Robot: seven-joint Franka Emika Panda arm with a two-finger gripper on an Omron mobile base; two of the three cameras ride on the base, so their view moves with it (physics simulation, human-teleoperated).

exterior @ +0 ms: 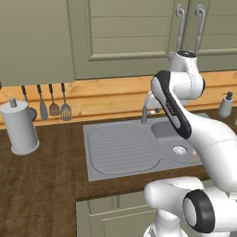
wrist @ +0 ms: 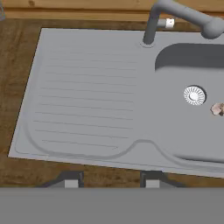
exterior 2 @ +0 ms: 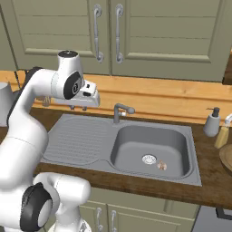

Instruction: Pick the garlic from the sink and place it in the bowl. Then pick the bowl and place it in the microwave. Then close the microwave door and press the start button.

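Observation:
The garlic (exterior 2: pixel 161 166) is a small pale pinkish bulb on the floor of the sink basin, just right of the round drain (exterior 2: pixel 149 159). In the hand view the garlic (wrist: pixel 217 109) lies at the right edge. The grey sink (exterior 2: pixel 81 136) has a ribbed drainboard on the left and a tap (exterior 2: pixel 121 110) behind the basin. My gripper (exterior 2: pixel 78 108) hangs open and empty above the drainboard, left of the tap and well away from the garlic. Its fingertips (wrist: pixel 70 179) rise over the sink's front rim. A slice of the brown bowl (exterior 2: pixel 227 156) shows at the far right. The microwave is out of view.
A soap dispenser (exterior 2: pixel 211 122) and a bottle (exterior 2: pixel 222 135) stand on the counter right of the sink. A paper towel roll (exterior: pixel 18 127) stands to the left, with utensils (exterior: pixel 53 105) hanging on the wall behind. Cabinets hang overhead.

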